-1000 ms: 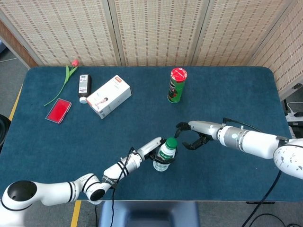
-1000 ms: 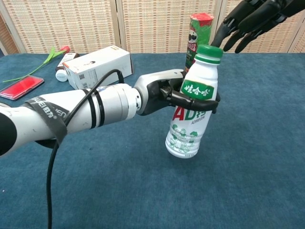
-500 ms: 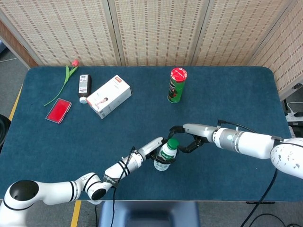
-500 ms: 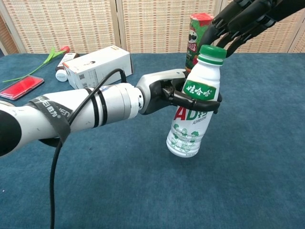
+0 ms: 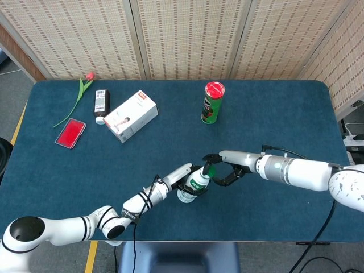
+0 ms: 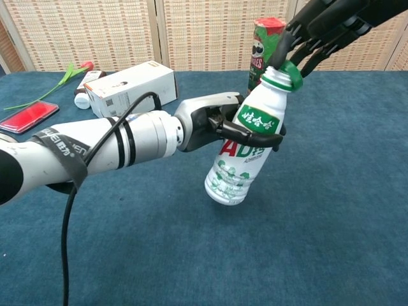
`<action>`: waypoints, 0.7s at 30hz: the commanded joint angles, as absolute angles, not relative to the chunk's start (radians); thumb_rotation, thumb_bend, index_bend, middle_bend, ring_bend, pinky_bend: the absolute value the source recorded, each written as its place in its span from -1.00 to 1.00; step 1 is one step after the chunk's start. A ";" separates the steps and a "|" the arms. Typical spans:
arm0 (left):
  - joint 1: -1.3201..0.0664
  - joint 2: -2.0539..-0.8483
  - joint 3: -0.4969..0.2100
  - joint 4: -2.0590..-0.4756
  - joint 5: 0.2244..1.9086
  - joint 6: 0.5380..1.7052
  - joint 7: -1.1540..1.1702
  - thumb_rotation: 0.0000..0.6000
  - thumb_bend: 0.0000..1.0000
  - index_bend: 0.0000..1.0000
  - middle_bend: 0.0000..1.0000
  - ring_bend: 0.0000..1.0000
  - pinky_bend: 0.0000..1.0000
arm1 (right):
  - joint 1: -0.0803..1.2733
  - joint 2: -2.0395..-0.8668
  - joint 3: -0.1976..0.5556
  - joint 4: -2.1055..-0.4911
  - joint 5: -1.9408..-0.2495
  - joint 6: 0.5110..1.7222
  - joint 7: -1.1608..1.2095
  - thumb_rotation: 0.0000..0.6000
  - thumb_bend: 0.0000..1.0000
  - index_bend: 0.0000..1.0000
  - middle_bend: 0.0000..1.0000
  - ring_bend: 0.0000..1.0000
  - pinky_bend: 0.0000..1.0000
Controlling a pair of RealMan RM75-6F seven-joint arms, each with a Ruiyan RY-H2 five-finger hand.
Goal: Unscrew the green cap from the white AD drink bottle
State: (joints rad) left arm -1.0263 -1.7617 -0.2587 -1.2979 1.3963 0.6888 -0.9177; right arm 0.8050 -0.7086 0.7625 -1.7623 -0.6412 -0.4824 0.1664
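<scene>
Gripping the white bottle (image 6: 245, 150) round its middle, tilted above the tabletop (image 5: 273, 114), the left hand (image 6: 213, 124) is steadying it, apparently so the right hand (image 6: 319, 29), fingers curling onto the green cap (image 6: 288, 73), can twist it off.
</scene>
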 commanded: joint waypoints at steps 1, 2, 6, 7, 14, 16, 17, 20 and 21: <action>-1.024 -1.757 -0.254 -1.285 1.401 0.689 -0.942 1.00 0.69 0.48 0.77 0.12 0.44 | 0.796 -0.697 0.768 -1.756 -0.636 -0.496 0.160 0.41 -0.08 -0.40 -1.00 -1.00 -1.00; -1.023 -1.756 -0.253 -1.281 1.403 0.689 -0.950 1.00 0.69 0.48 0.77 0.12 0.44 | 0.792 -0.694 0.772 -1.754 -0.631 -0.503 0.158 0.41 -0.08 -0.39 -1.00 -1.00 -1.00; -1.022 -1.759 -0.248 -1.264 1.412 0.696 -0.979 1.00 0.69 0.48 0.77 0.12 0.44 | 0.767 -0.701 0.790 -1.734 -0.607 -0.511 0.140 0.42 -0.08 -0.40 -1.00 -1.00 -1.00; -1.022 -1.761 -0.247 -1.262 1.414 0.698 -0.980 1.00 0.69 0.48 0.77 0.12 0.44 | 0.760 -0.706 0.795 -1.731 -0.602 -0.507 0.135 0.42 -0.08 -0.42 -1.00 -1.00 -1.00; -0.994 -1.795 -0.253 -1.221 1.399 0.786 -0.902 1.00 0.59 0.48 0.76 0.12 0.44 | 0.666 -0.751 0.853 -1.756 -0.601 -0.355 0.062 0.41 -0.08 -0.86 -1.00 -1.00 -1.00; -0.972 -1.810 -0.264 -1.203 1.375 0.825 -0.875 1.00 0.54 0.47 0.73 0.12 0.44 | 0.615 -0.770 0.887 -1.783 -0.612 -0.276 0.033 0.41 -0.08 -0.98 -1.00 -1.00 -1.00; -0.963 -1.816 -0.267 -1.193 1.367 0.840 -0.864 1.00 0.53 0.47 0.72 0.12 0.44 | 0.592 -0.778 0.902 -1.794 -0.618 -0.248 0.023 0.41 -0.08 -0.99 -1.00 -1.00 -1.00; -0.940 -1.829 -0.277 -1.158 1.347 0.881 -0.832 1.00 0.51 0.45 0.68 0.10 0.38 | 0.528 -0.796 0.948 -1.818 -0.641 -0.197 0.000 0.41 -0.08 -1.00 -1.00 -1.00 -1.00; -0.932 -1.832 -0.280 -1.148 1.340 0.891 -0.827 1.00 0.51 0.44 0.68 0.09 0.37 | 0.508 -0.799 0.963 -1.821 -0.649 -0.192 -0.004 0.41 -0.08 -1.00 -1.00 -1.00 -1.00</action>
